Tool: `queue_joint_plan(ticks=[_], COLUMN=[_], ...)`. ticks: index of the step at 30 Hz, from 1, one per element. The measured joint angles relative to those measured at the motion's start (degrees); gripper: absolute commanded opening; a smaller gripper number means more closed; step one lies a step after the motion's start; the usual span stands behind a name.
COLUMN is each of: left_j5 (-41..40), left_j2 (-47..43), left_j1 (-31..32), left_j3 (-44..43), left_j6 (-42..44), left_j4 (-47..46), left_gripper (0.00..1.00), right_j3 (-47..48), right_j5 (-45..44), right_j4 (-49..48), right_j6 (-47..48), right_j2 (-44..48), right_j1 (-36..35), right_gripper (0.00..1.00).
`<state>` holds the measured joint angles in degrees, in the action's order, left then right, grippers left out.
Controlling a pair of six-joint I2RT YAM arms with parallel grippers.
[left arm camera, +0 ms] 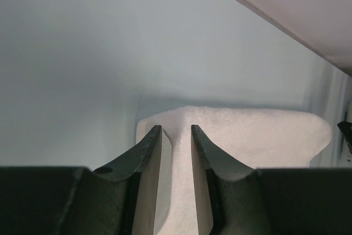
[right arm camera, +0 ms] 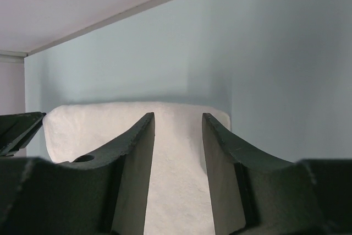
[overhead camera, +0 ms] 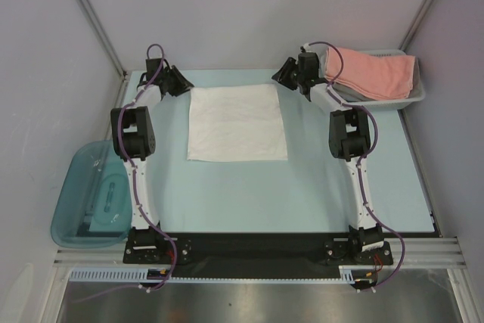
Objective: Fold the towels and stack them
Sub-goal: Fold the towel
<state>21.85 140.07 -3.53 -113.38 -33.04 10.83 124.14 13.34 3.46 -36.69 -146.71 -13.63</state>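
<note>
The left pincer [left arm camera: 176, 130] and right pincer [right arm camera: 177, 116] both stand released, fingers apart, at the far-left and far-right corners of the white towel [overhead camera: 237, 122]. It lies spread flat on the tabletop [overhead camera: 302, 194]. A salmon-pink towel [overhead camera: 374, 72] lies in the basket [overhead camera: 417, 96] at far right.

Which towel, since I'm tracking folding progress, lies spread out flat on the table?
The white towel, spread flat on the table. The only other one clearly showing, the salmon-pink towel, lies draped in the basket at the far right.
</note>
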Motion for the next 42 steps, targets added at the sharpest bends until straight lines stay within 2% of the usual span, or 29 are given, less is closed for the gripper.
queue_joint_plan(ticks=[36,40,42], left_j5=[0.3,0.7,0.9], left_j2=[0.5,0.7,0.8], left_j1=[0.0,0.0,0.0], left_j3=[0.0,0.0,0.0], left_j6=[-0.2,-0.5,-0.6], left_j4=[0.0,-0.1,-0.1], left_gripper=[0.33,0.32,0.31], right_j3=[0.0,0.2,0.6], right_j5=[-0.4,-0.1,0.1], right_j4=[2.3,2.3,2.2], right_j6=[-2.3,-2.7,-3.0], right_j2=[-2.0,-2.0,-2.2], right_j1=[-0.4,-0.6,-0.6], right_gripper=[0.45,0.41,0.36])
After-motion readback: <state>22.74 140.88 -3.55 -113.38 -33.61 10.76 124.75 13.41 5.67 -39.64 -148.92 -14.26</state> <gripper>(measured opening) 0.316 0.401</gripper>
